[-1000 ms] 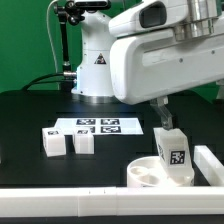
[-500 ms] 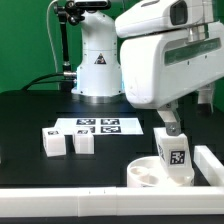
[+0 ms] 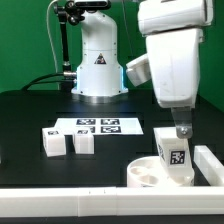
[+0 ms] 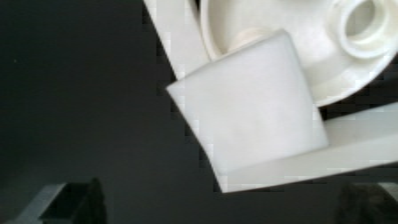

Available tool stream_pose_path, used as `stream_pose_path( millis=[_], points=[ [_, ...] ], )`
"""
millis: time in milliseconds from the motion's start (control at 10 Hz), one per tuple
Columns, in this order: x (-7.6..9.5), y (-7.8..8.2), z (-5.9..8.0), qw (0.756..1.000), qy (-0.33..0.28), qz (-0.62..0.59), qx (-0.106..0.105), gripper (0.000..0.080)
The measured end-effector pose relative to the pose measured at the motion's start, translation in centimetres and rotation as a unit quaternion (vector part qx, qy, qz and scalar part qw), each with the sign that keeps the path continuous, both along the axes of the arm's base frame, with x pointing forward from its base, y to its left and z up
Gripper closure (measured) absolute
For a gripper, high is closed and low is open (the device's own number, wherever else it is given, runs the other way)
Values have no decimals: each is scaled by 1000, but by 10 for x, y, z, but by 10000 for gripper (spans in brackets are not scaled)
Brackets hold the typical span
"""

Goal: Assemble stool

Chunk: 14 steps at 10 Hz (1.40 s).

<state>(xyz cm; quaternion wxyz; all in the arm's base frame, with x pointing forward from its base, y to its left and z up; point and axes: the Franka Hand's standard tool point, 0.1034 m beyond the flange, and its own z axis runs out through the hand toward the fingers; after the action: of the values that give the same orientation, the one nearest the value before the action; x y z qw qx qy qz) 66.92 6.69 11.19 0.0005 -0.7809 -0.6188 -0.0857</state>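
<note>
Seat (image 3: 143,176) front, exterior view's right, on desk (image 3: 30,115); one leg (image 3: 173,152) upright in it. Two legs (image 3: 53,141) (image 3: 84,142) side by side, left. Marker board (image 3: 100,126) just behind them. Rail (image 3: 80,196) along front.

The arm (image 3: 172,50) was white, fat and smooth above its small grey fingers (image 3: 181,128). Far behind the fingers, its round white base (image 3: 98,45) had a small black mark (image 3: 100,60) and black cables (image 3: 45,78).
</note>
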Motion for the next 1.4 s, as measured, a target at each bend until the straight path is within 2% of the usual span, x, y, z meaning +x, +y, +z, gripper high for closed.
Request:
stream_pose_path(
  millis=[300, 500, 800, 1000, 1100, 1400],
  points=[
    [-1, -4, -3, 993, -11, 116, -30, 150],
    [-2, -6, -7, 986, -12, 160, -39, 150],
    [-5, -7, -16, 988, -5, 151, -36, 150],
    [-7, -7, -19, 988, -2, 150, -36, 421],
    [-7, -7, -18, 988, -1, 150, -36, 449],
    [-7, -7, -18, 991, 1, 132, -33, 449]
  ],
)
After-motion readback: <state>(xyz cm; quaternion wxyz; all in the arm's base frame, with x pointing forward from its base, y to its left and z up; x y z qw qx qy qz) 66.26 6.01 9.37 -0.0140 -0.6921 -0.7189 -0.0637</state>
